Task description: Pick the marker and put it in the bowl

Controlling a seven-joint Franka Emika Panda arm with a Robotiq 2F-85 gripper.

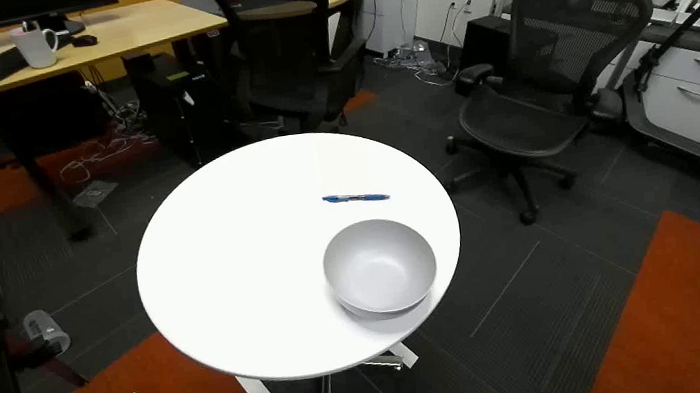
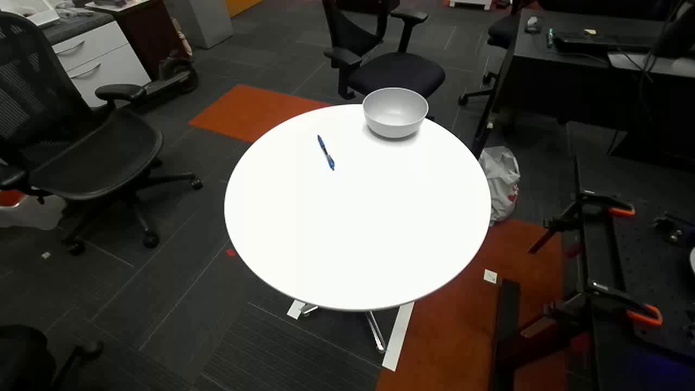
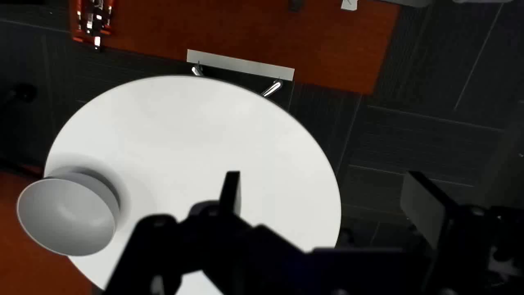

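The marker, a thin blue pen, lies on the round white table in both exterior views: the marker and the same marker. It does not show in the wrist view. The light grey-white bowl stands upright near the table edge, a short gap from the marker. The bowl also shows in an exterior view and at the left of the wrist view. My gripper is open with nothing between its fingers, above the table's edge. It is not seen in the exterior views.
An office chair stands close to the table, and more chairs stand around, such as a black one. A desk with a monitor and mug is behind. A black bench with orange-tipped clamps is at a side.
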